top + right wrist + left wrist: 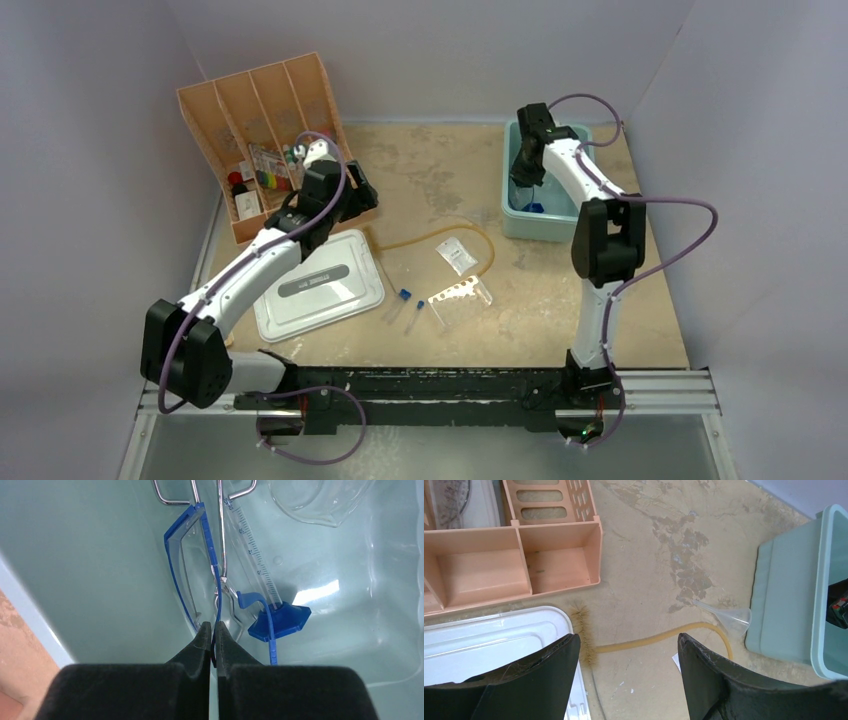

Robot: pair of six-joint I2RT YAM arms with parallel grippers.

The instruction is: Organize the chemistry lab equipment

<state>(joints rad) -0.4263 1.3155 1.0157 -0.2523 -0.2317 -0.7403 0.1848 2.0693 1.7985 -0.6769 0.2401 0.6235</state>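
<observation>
Left end effector (pixel 629 640): open, above the tabletop (pixel 430 170) beside the orange organizer (pixel 549 575) at upper left, with the tan tube (pixel 649 639) beneath. Right end effector (pixel 215 627): closed, pinching the blue edge of the goggles (pixel 182 545) inside the teal bin (pixel 520 225) at upper right. Test tubes (pixel 405 300), rack (pixel 462 298) and packet (pixel 456 253) lie at centre frame.

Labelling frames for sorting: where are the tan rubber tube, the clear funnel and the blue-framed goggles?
tan rubber tube (pixel 649 639), left wrist view, mid-length
clear plastic funnel (pixel 738 617), left wrist view, cone
blue-framed clear goggles (pixel 190 555), right wrist view, lens
</observation>
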